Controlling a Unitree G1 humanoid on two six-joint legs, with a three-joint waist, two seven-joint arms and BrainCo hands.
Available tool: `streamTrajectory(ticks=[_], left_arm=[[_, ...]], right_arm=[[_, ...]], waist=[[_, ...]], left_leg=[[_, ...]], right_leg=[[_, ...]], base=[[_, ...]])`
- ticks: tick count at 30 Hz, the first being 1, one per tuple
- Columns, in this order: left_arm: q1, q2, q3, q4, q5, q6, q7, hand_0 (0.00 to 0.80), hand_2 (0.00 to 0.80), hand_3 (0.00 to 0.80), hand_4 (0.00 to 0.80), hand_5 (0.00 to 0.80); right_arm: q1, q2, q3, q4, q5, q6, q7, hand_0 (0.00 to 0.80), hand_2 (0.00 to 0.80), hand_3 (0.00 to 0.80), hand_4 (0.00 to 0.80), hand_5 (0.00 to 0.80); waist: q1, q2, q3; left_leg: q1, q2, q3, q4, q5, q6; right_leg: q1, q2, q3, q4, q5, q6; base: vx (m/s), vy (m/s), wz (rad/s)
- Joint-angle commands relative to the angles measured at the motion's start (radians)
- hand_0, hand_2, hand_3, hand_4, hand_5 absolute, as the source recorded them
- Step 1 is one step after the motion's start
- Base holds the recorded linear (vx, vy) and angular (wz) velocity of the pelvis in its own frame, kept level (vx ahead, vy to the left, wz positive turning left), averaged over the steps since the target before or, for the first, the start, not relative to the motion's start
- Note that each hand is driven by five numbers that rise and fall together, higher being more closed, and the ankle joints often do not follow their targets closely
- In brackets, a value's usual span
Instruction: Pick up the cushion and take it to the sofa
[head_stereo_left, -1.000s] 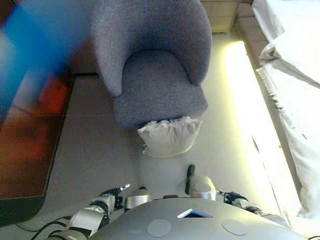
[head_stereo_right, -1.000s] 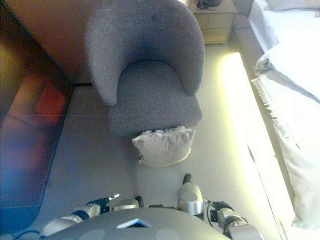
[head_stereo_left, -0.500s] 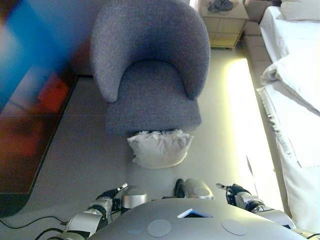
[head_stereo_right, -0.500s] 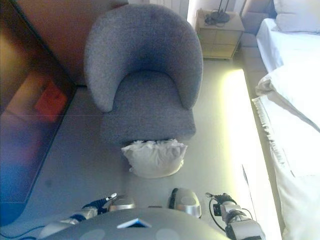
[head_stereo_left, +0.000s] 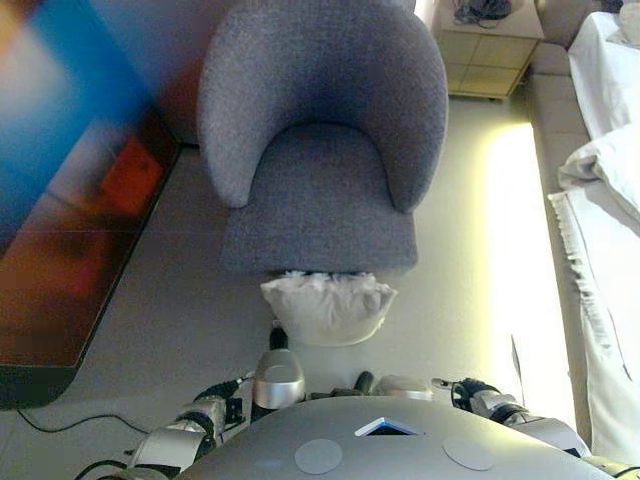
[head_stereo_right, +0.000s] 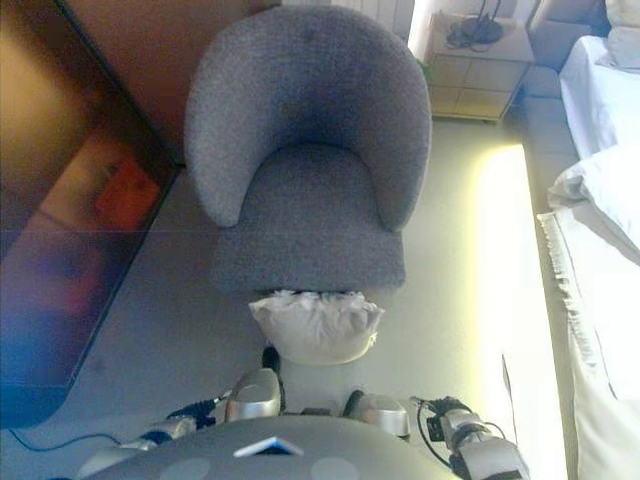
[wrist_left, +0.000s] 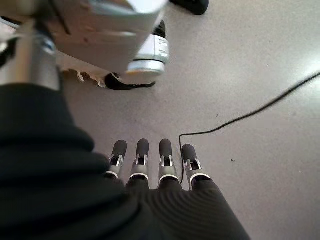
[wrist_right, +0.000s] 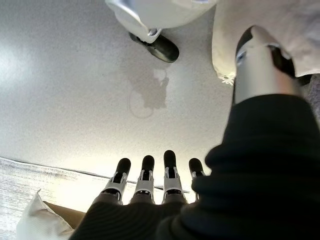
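Note:
The white cushion (head_stereo_left: 328, 305) with a ruffled top edge stands on the floor, leaning against the front of the grey armchair (head_stereo_left: 320, 180). The chair's seat holds nothing. My left hand (wrist_left: 150, 160) hangs low at my side over bare floor, fingers straight, holding nothing. My right hand (wrist_right: 150, 175) hangs the same way on the other side, fingers straight and empty. Both hands are well short of the cushion (head_stereo_right: 316, 325), which lies just ahead of me, between the arms.
A dark glossy screen (head_stereo_left: 60, 200) stands along the left. A bed with white sheets (head_stereo_left: 610, 220) runs down the right side, with a lit strip of floor beside it. A wooden nightstand (head_stereo_left: 490, 50) sits behind the chair at the right.
The whole picture has shifted, so the camera moved; the chair and cushion now sit more squarely ahead. The cushion keeps its place against the chair. Both hands still hang down.

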Motion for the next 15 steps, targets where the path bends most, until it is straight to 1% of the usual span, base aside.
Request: streamTrajectory(ticks=[1,2,4,6,7,8,9,10,11,12,13,14,15], left_arm=[[-0.047,0.021,-0.038,-0.003,0.039,0.015,-0.005,0.0,0.0,0.0,0.0,0.0],[-0.055,0.025,-0.046,-0.007,0.039,0.026,-0.007,0.0,0.0,0.0,0.0,0.0],[-0.071,0.034,-0.06,-0.01,0.056,0.036,-0.012,0.0,0.0,0.0,0.0,0.0],[-0.082,0.045,-0.07,-0.012,0.065,0.039,-0.014,0.0,0.0,0.0,0.0,0.0],[-0.089,0.055,-0.073,-0.011,0.061,0.037,-0.01,0.0,0.0,0.0,0.0,0.0],[-0.096,0.063,-0.074,-0.013,0.055,0.038,-0.01,0.0,0.0,0.0,0.0,0.0],[-0.106,0.074,-0.076,-0.019,0.039,0.045,-0.006,0.0,0.0,0.0,0.0,0.0],[-0.117,0.08,-0.079,-0.024,0.026,0.053,-0.002,0.0,0.0,0.0,0.0,0.0],[-0.135,0.087,-0.083,-0.03,0.009,0.064,0.006,0.0,0.0,0.0,0.0,0.0],[-0.149,0.089,-0.086,-0.033,-0.002,0.065,0.013,0.0,0.0,0.0,0.0,0.0],[-0.16,0.091,-0.088,-0.034,-0.016,0.061,0.019,0.0,0.0,0.0,0.0,0.0],[-0.173,0.092,-0.09,-0.035,-0.035,0.054,0.027,0.0,0.0,0.0,0.0,0.0],[-0.188,0.097,-0.091,-0.036,-0.049,0.047,0.034,0.0,0.0,0.0,0.0,0.0]], right_arm=[[-0.045,0.004,-0.025,0.015,0.024,0.01,-0.018,0.0,0.0,0.0,0.0,0.0],[-0.047,0.008,-0.024,0.015,0.014,0.005,-0.026,0.0,0.0,0.0,0.0,0.0],[-0.053,0.015,-0.019,0.01,0.038,0.002,-0.049,0.0,0.0,0.0,0.0,0.0],[-0.06,0.019,-0.023,0.004,0.091,0.0,-0.075,0.0,0.0,0.0,0.0,0.0],[-0.063,0.018,-0.034,-0.001,0.121,-0.01,-0.09,0.0,0.0,0.0,0.0,0.0],[-0.064,0.014,-0.041,-0.006,0.129,-0.008,-0.097,0.0,0.0,0.0,0.0,0.0],[-0.067,0.007,-0.046,-0.011,0.118,-0.003,-0.085,0.0,0.0,0.0,0.0,0.0],[-0.069,0.003,-0.046,-0.014,0.111,-0.002,-0.07,0.0,0.0,0.0,0.0,0.0],[-0.073,-0.001,-0.042,-0.019,0.101,0.0,-0.052,0.0,0.0,0.0,0.0,0.0],[-0.077,0.0,-0.037,-0.024,0.088,-0.001,-0.044,0.0,0.0,0.0,0.0,0.0],[-0.083,-0.001,-0.036,-0.028,0.077,-0.005,-0.042,0.0,0.0,0.0,0.0,0.0],[-0.095,-0.002,-0.032,-0.035,0.055,-0.004,-0.037,0.0,0.0,0.0,0.0,0.0],[-0.11,0.0,-0.028,-0.042,0.045,-0.006,-0.039,0.0,0.0,0.0,0.0,0.0]], waist=[[0.005,-0.05,0.014],[0.004,-0.05,0.013],[0.003,-0.05,0.013],[-0.005,-0.049,0.016],[-0.018,-0.042,0.025],[-0.028,-0.038,0.031],[-0.038,-0.037,0.04],[-0.041,-0.039,0.047],[-0.046,-0.047,0.056],[-0.05,-0.059,0.065],[-0.057,-0.067,0.076],[-0.065,-0.075,0.095],[-0.072,-0.079,0.116]], left_leg=[[-0.048,-0.033,-0.037,0.081,-0.146,0.012],[-0.054,-0.041,-0.038,0.095,-0.159,0.025],[-0.066,-0.055,-0.032,0.115,-0.174,0.047],[-0.065,-0.061,-0.022,0.123,-0.184,0.067],[-0.048,-0.059,-0.018,0.121,-0.194,0.079],[-0.031,-0.055,-0.014,0.114,-0.201,0.084],[-0.011,-0.05,-0.009,0.106,-0.205,0.084],[-0.006,-0.045,-0.007,0.105,-0.206,0.079],[-0.011,-0.038,-0.002,0.115,-0.207,0.069],[-0.025,-0.033,0.002,0.129,-0.211,0.057],[-0.034,-0.028,0.0,0.139,-0.218,0.045],[-0.041,-0.014,0.0,0.144,-0.224,0.03],[-0.047,0.009,-0.005,0.147,-0.231,0.016]], right_leg=[[0.007,-0.146,0.104,0.022,0.009,0.087],[0.007,-0.156,0.115,0.047,-0.004,0.095],[-0.005,-0.167,0.126,0.103,-0.018,0.108],[-0.058,-0.184,0.137,0.205,0.003,0.126],[-0.119,-0.189,0.147,0.301,0.031,0.133],[-0.165,-0.194,0.152,0.346,0.047,0.134],[-0.205,-0.202,0.153,0.355,0.062,0.134],[-0.214,-0.207,0.151,0.331,0.065,0.133],[-0.217,-0.222,0.145,0.256,0.071,0.135],[-0.228,-0.248,0.151,0.178,0.107,0.146],[-0.245,-0.278,0.159,0.125,0.162,0.158],[-0.272,-0.312,0.169,0.078,0.227,0.176],[-0.304,-0.339,0.182,0.052,0.274,0.196]], base=[[0.231,0.151,0.31],[0.2,0.13,0.17],[0.171,0.107,-0.22],[0.108,0.081,-0.24],[0.092,0.056,-0.29],[0.069,0.0,-0.3],[0.035,-0.078,-0.24],[0.002,-0.213,-0.23],[-0.041,-0.33,-0.15],[-0.042,-0.378,-0.02],[-0.121,-0.413,0.02],[-0.157,-0.431,0.14],[-0.214,-0.473,0.14]])
